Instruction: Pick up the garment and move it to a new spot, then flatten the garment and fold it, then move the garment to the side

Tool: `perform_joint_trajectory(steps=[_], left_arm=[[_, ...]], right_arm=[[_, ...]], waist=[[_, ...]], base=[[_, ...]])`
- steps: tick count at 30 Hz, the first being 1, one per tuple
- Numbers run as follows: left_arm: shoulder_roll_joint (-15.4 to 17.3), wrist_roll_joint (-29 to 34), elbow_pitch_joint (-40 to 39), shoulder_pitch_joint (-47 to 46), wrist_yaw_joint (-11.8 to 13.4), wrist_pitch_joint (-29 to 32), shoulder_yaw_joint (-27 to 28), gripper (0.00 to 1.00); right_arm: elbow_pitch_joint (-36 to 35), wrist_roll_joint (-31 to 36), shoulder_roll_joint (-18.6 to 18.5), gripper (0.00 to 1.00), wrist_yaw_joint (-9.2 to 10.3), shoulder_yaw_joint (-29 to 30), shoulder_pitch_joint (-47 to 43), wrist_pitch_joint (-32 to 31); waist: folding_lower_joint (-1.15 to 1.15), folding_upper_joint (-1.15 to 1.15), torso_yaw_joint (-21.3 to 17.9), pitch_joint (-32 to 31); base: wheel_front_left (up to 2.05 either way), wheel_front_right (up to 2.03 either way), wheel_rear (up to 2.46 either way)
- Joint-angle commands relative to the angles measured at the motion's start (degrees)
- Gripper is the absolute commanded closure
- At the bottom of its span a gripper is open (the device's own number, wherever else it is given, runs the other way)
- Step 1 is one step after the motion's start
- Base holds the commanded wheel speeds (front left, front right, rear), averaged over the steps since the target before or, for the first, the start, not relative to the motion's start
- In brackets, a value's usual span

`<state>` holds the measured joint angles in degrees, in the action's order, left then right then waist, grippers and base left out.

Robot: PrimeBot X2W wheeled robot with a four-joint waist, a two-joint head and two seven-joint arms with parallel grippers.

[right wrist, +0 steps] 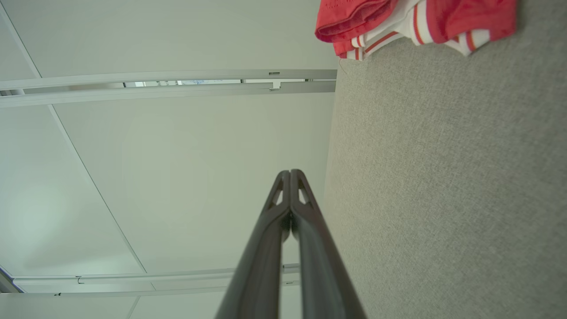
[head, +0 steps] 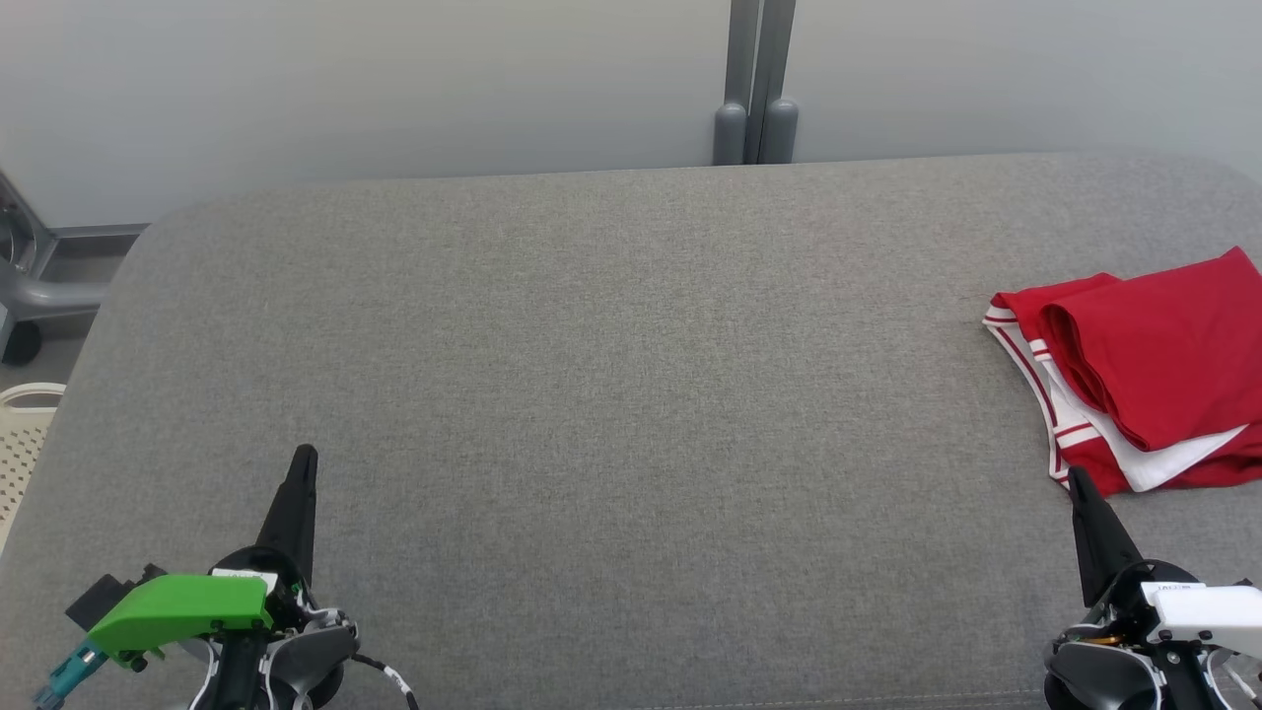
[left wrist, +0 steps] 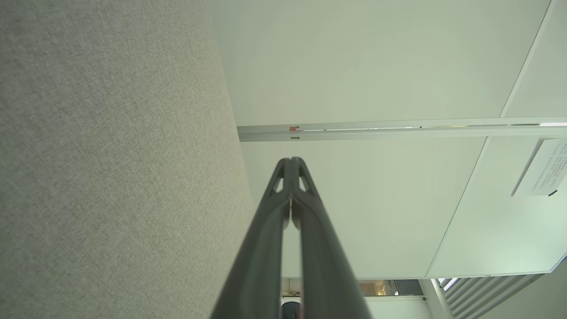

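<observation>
The garment [head: 1149, 373] is red with white striped trim and lies folded at the right edge of the grey fabric surface [head: 611, 394]. In the right wrist view the garment [right wrist: 416, 20] shows at the top. My right gripper [head: 1078, 478] is shut and empty, its tip just below the garment's near edge. Its fingers [right wrist: 290, 173] meet at the tips. My left gripper [head: 304, 454] is shut and empty at the lower left, far from the garment. In the left wrist view its fingers [left wrist: 290, 161] are pressed together.
A grey post [head: 754, 84] stands behind the surface against a pale wall. A cream perforated basket [head: 22, 434] sits off the left edge, with a grey frame [head: 39, 286] behind it. The grey surface spreads wide between the two grippers.
</observation>
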<state>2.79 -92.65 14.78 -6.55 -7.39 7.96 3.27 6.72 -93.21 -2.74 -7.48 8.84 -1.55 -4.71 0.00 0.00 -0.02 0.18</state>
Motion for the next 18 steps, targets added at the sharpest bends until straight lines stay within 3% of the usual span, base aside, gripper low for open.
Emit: perform_joint_trajectory(steps=[1, 18], left_arm=[[0.02, -0.15, -0.23, -0.75, -0.35, -0.02, 0.14, 1.00], [0.02, -0.16, -0.24, -0.75, -0.35, -0.02, 0.13, 1.00]], right_arm=[[-0.30, -0.18, -0.26, 1.00, -0.02, 0.14, 0.38, -0.13], [-0.29, -0.19, -0.25, 1.00, -0.02, 0.13, 0.38, -0.13]], waist=[[0.00, 0.00, 0.00, 0.00], [0.00, 0.00, 0.00, 0.00]], base=[[0.00, 0.00, 0.00], [0.00, 0.00, 0.00]])
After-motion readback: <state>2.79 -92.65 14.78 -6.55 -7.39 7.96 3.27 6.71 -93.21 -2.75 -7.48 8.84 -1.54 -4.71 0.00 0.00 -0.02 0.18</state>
